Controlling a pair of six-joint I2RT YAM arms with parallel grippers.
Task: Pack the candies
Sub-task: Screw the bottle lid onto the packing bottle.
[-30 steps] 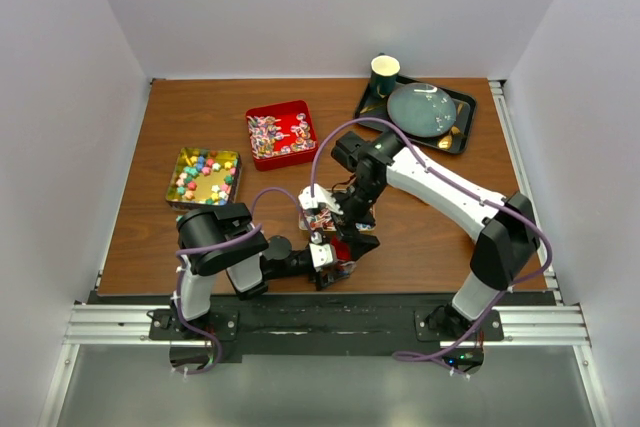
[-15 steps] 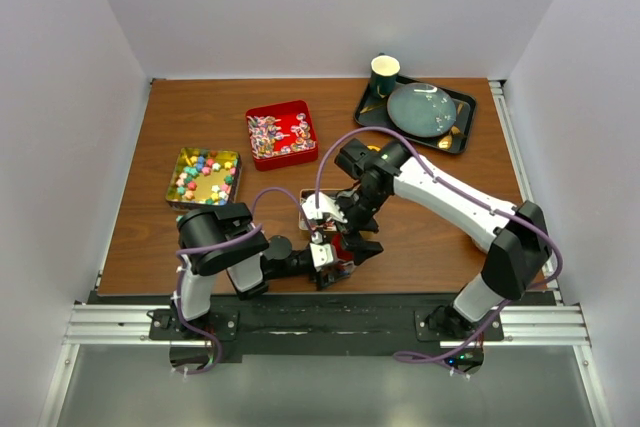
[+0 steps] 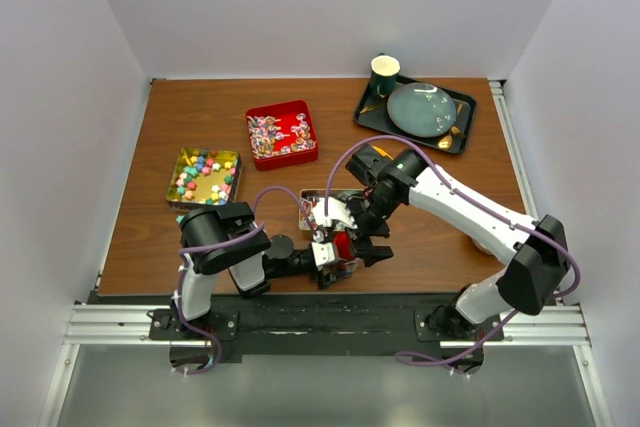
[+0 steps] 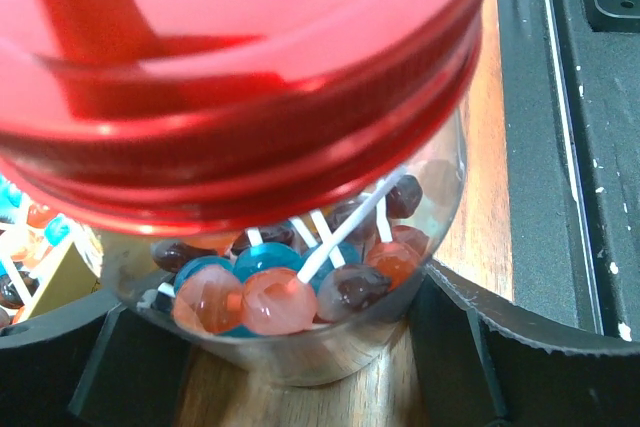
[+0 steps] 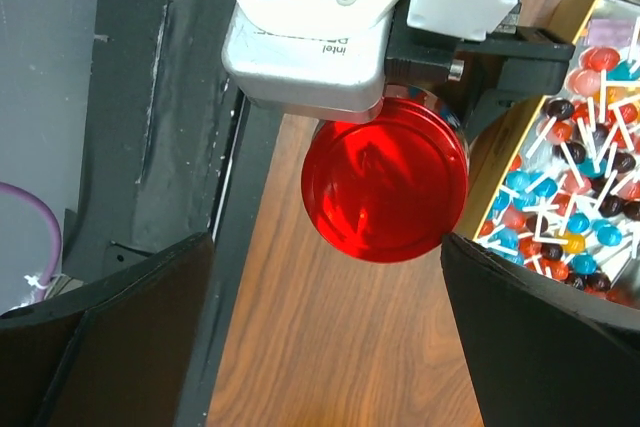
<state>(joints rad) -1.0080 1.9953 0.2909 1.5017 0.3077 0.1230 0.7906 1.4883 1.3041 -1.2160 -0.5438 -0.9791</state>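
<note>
A clear jar (image 4: 300, 347) of lollipops (image 4: 270, 297) with a red round lid (image 4: 240, 67) stands near the table's front edge. My left gripper (image 4: 270, 332) is shut on the jar, its dark fingers (image 4: 520, 347) against the glass on both sides. In the top view the jar (image 3: 343, 245) sits between the two arms. My right gripper (image 5: 322, 247) hangs open right above the lid (image 5: 385, 190), holding nothing. Star candies fill a gold tin (image 3: 204, 175). Wrapped twists lie in a red tin (image 3: 282, 133).
An open tin of lollipops (image 3: 318, 203) lies just behind the jar, its sweets (image 5: 570, 187) close to my right finger. A dark tray (image 3: 372, 107) with a green cup (image 3: 385, 72) and a plate (image 3: 421, 109) stands at the back right. The black rail (image 5: 180, 97) borders the front edge.
My right gripper has shifted only slightly above the jar's lid, jaws still wide. The left arm and jar have not moved.
</note>
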